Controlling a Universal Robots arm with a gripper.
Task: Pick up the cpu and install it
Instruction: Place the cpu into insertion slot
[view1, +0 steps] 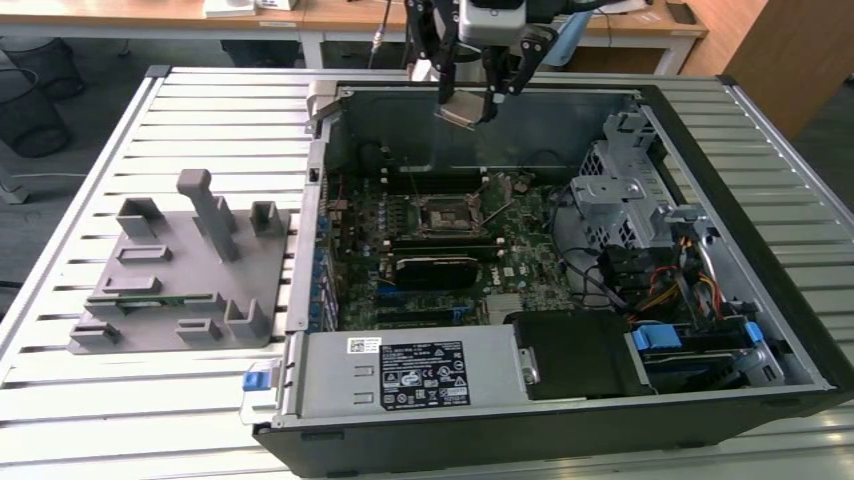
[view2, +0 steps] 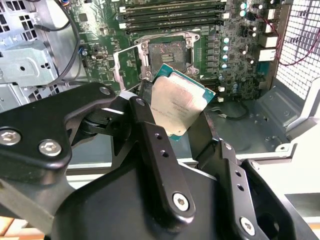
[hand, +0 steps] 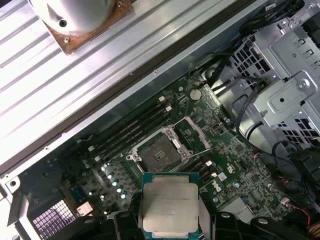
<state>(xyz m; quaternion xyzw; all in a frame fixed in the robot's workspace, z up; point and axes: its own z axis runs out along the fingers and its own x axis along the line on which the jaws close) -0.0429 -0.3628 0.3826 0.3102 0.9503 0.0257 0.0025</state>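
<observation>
My gripper (view1: 477, 98) hangs above the far side of the open computer case, shut on the cpu (view1: 463, 109), a flat silvery square held tilted between the two black fingers (view2: 150, 135). In both wrist views the cpu (view2: 172, 107) (hand: 170, 202) shows its metal top and green edge, clamped by two opposite sides. Below it on the motherboard lies the dark square socket (view1: 441, 213) (view2: 167, 52) (hand: 159, 150), with its metal frame swung open beside it. The cpu is well above the socket and clear of it.
A grey fixture (view1: 187, 270) with upright posts stands on the slatted table at the exterior view's left. Inside the case are memory slots (view2: 172, 12), a metal drive cage (view1: 627, 190), cables (view1: 667, 290) and a power supply (view1: 414, 370). A round silver part (hand: 75, 15) lies outside the case wall.
</observation>
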